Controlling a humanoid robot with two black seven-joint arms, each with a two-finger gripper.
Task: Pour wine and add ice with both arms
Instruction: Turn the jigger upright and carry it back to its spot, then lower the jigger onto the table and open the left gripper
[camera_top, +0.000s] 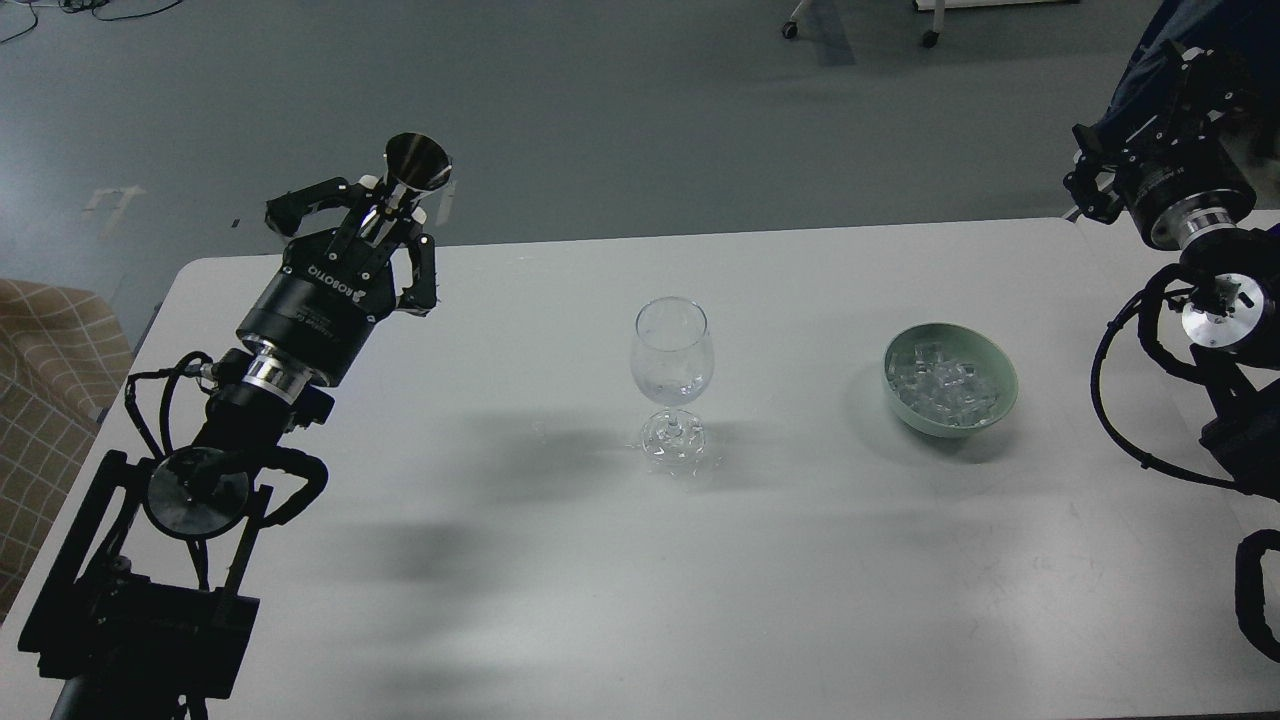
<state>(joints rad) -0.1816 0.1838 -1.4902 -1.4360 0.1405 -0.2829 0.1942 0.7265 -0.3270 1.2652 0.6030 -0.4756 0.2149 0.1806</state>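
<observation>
The ice (945, 385) lies heaped in a green bowl (993, 407) to the right of the wine glass (672, 352), which stands mid-table (560, 600). The cubes look slick, hard and light, best pinched one at a time across flat faces; the thin-stemmed glass is fragile and tippy. Left of the glass, the left gripper (392, 225) is clamped around a shiny metal measuring cup (416, 165), its contents unseen. Far right of the glass, the right gripper (1125, 150) is dark and partly cut off, but its fingers are open and empty.
</observation>
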